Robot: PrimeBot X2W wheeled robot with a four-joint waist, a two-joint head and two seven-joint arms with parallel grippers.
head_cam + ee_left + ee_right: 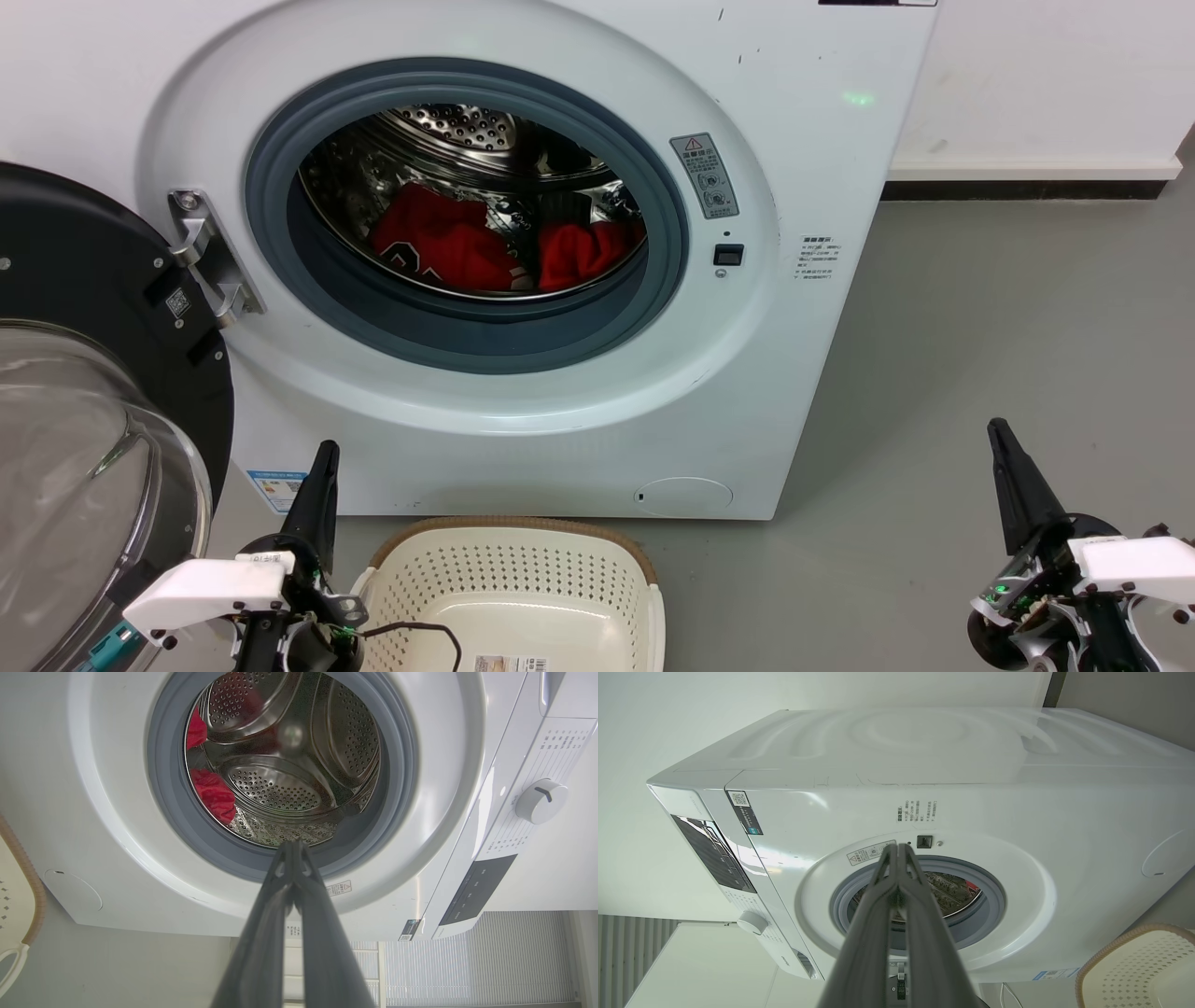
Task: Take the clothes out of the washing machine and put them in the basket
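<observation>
One grey floor (pixel 980 327) holds washing machine (pixel 560 448) and basket (pixel 523 528), white wall (pixel 1046 75) behind.

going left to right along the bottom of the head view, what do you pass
glass door, swung open → left pincer → laundry basket → right pincer
</observation>
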